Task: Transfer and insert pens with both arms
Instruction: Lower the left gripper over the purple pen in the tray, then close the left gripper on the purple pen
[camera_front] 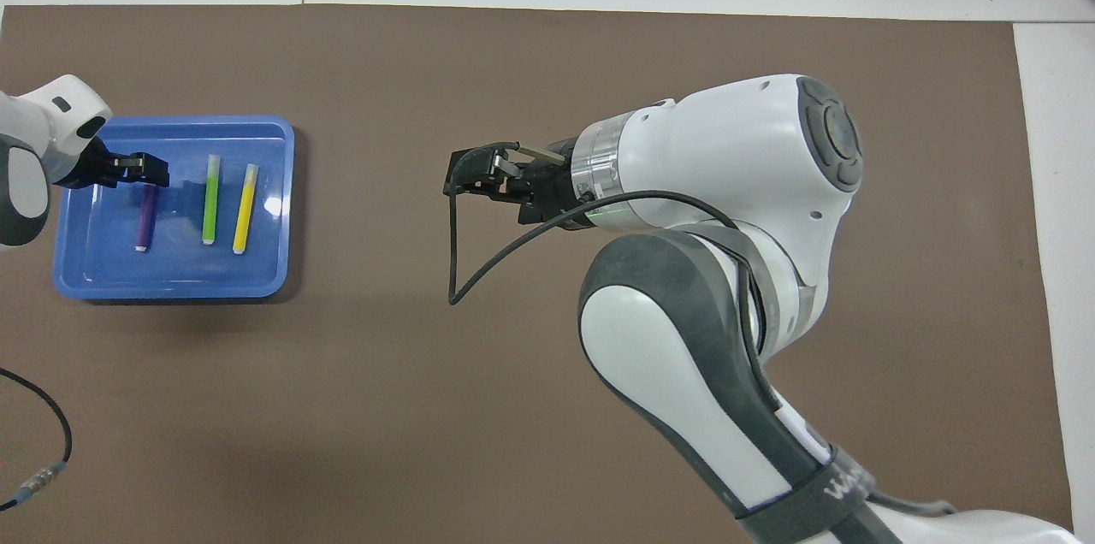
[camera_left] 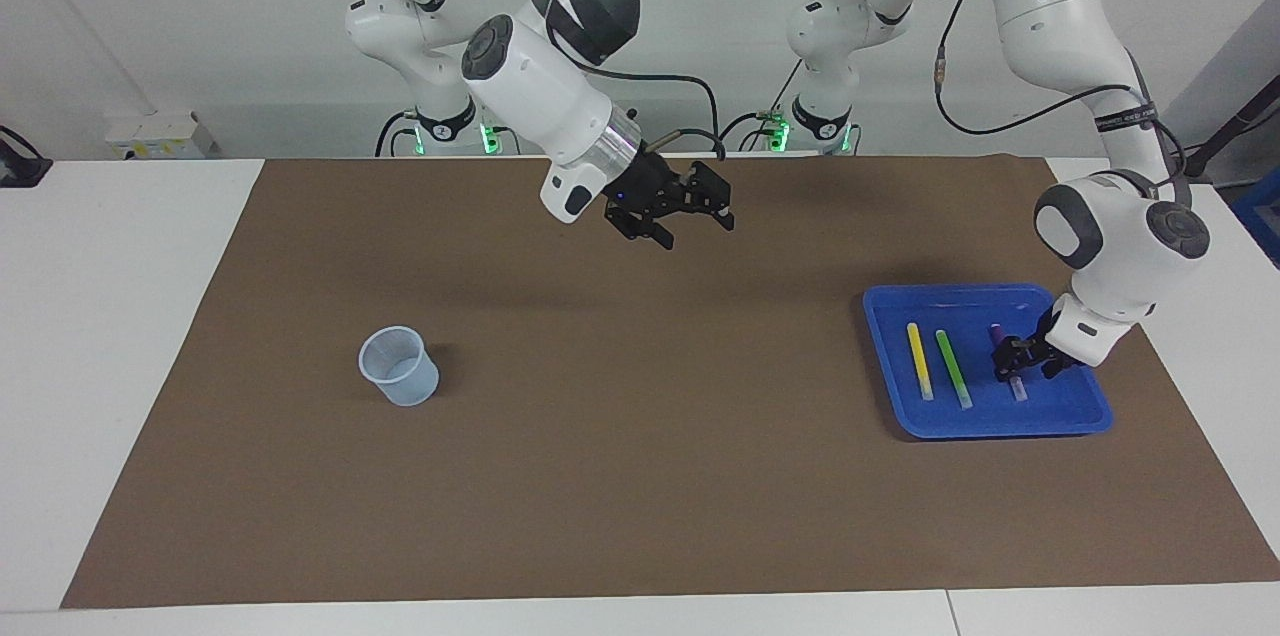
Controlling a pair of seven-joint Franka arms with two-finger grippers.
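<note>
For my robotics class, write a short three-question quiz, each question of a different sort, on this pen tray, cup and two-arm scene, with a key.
1. True or false: the yellow pen lies in the blue tray.
2. Which pen is the left gripper down at?
A. bright green pen
B. purple pen
C. yellow pen
3. Fill in: the right gripper hangs above the brown mat, and the ____ standing toward its arm's end of the table holds no pens.

Key:
1. True
2. B
3. clear plastic cup
</note>
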